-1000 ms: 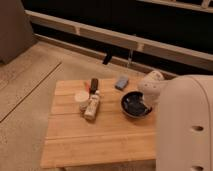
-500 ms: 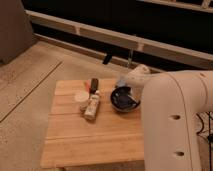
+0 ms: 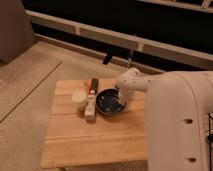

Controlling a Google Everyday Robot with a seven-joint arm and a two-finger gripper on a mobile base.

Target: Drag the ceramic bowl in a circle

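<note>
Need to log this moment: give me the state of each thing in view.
ceramic bowl: upright on the wooden table, gripped at its right rim.
hand: shut on the bowl's right rim.
white cup: upright, left of the bowl.
small bottle: lying on its side between cup and bowl.

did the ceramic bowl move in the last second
Yes, the ceramic bowl slid left in view, toward the white cup; the gripper is at its opposite rim.
</note>
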